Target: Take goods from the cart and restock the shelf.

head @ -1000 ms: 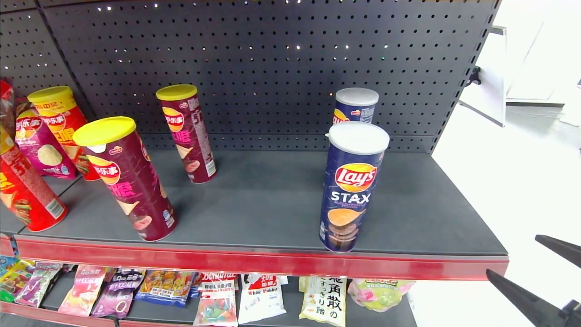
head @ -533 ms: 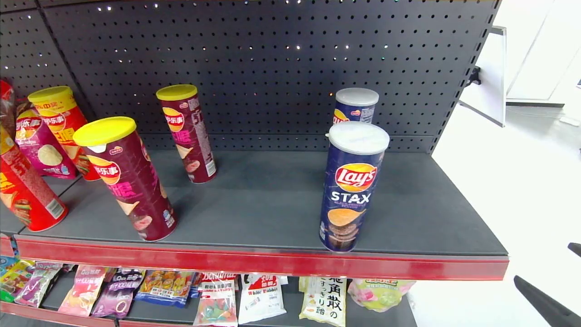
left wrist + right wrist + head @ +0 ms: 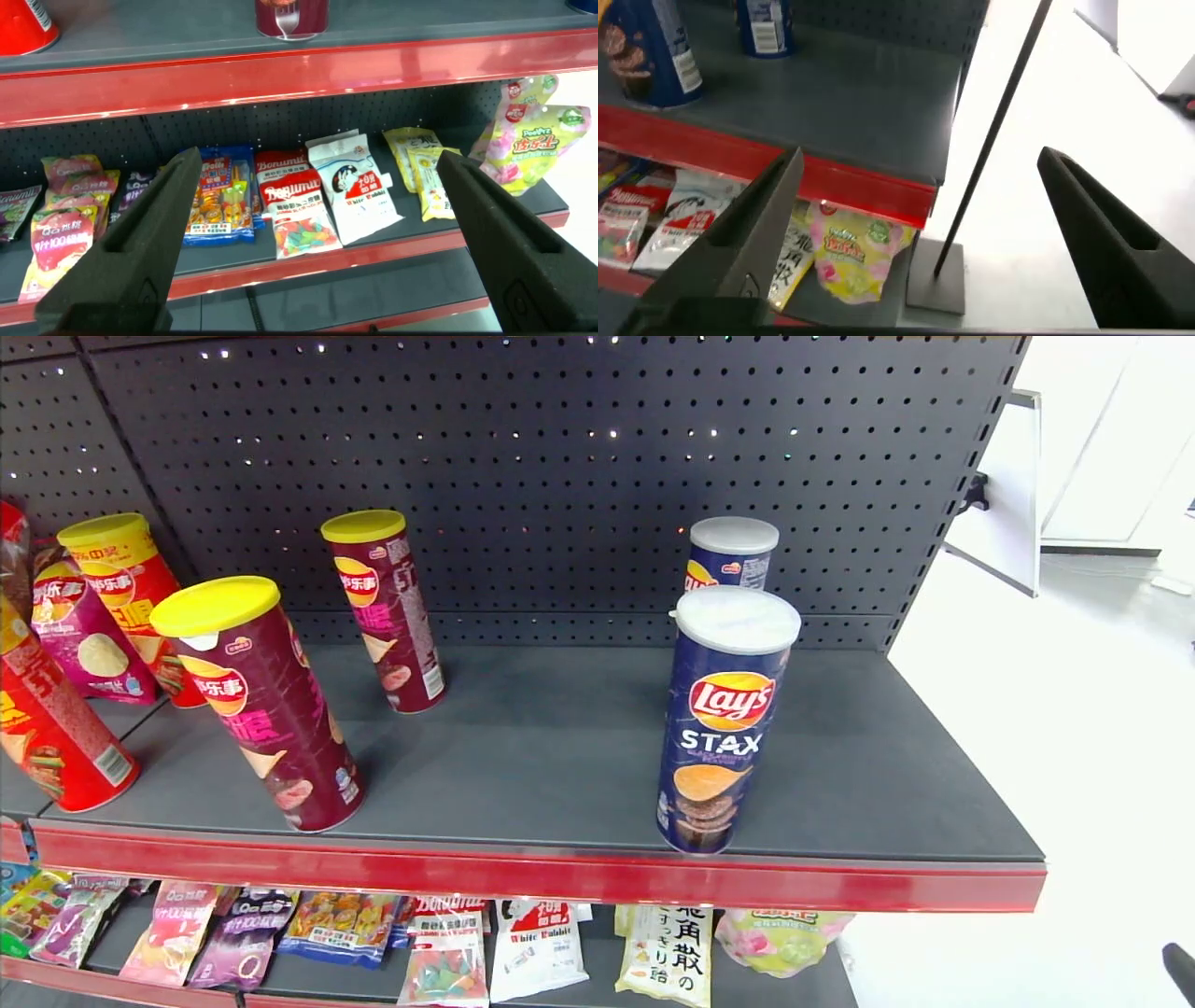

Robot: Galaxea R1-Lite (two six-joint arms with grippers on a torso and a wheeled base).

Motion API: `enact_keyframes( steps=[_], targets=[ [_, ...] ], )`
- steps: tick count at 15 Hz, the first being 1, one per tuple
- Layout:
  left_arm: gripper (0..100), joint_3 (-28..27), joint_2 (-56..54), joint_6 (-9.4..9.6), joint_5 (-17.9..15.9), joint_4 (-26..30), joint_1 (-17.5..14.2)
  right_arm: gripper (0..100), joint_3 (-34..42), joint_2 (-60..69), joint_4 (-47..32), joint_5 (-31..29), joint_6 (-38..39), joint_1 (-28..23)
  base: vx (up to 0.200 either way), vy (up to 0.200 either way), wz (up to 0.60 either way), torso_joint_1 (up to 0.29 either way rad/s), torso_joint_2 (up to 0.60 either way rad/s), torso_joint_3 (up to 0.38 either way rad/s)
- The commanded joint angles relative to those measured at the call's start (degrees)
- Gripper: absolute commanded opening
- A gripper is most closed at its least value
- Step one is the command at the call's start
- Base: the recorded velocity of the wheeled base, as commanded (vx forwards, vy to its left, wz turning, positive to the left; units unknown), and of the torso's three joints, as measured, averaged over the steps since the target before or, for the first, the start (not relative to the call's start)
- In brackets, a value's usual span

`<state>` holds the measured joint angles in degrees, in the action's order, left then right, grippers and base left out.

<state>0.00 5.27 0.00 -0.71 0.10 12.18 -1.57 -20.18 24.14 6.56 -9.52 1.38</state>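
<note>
The long dark grey shelf with a red front edge point(image 3: 560, 875) carries tall cans. A dark blue chip can with a white lid point(image 3: 724, 728) stands at the front right, with a second blue can point(image 3: 733, 555) just behind it. Dark red cans with yellow lids point(image 3: 261, 709) stand further left. The left gripper point(image 3: 318, 233), near the small snack bags point(image 3: 350, 187) below, is spread wide and empty. So is the right gripper point(image 3: 915, 243), by the shelf's right end.

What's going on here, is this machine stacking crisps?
A robot is restocking shop shelves. Both grippers are open and empty: the left gripper faces the snack bags on the lower shelf, the right gripper hangs by the right end of the upper shelf. Two blue cans and two maroon cans stand there.
</note>
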Motion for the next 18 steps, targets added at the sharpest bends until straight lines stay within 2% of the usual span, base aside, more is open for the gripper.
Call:
enact_keyframes(
  steps=[1,3,5,9,11,15,18],
  targets=[
    [100,0.00,0.09,0.00,0.00,-0.01,0.04,100,-0.80,3.92,0.03,0.21,-0.15,-1.73,0.000,0.000,0.00,0.000,0.00,0.000],
    [100,-0.09,0.09,0.00,0.00,-0.01,0.04,100,0.43,8.93,-3.22,-1.20,-0.15,-2.26,0.000,0.000,0.00,0.000,0.00,0.000],
    [100,0.00,0.09,0.00,0.00,-0.01,0.04,100,-2.12,15.43,-14.03,-2.34,-0.15,-4.72,0.000,0.000,0.00,0.000,0.00,0.000],
    [100,0.00,0.09,0.00,0.00,-0.01,0.04,100,-9.06,11.21,-22.47,-1.99,-0.15,-4.63,0.000,0.000,0.00,0.000,0.00,0.000],
    [100,0.00,0.09,0.00,0.00,-0.01,0.04,100,-8.10,9.45,-22.73,-2.08,0.56,-4.45,0.000,0.000,0.00,0.000,0.00,0.000],
    [100,0.00,0.09,0.00,0.00,-0.01,-0.05,100,1.31,15.69,-20.89,-1.72,0.47,-4.37,0.000,0.000,0.00,0.000,0.00,0.000],
    [100,0.00,0.09,0.00,0.00,-0.01,0.04,100,1.13,15.69,-21.15,2.67,5.21,-4.37,0.000,0.000,0.00,0.000,0.00,0.000]
  ],
)
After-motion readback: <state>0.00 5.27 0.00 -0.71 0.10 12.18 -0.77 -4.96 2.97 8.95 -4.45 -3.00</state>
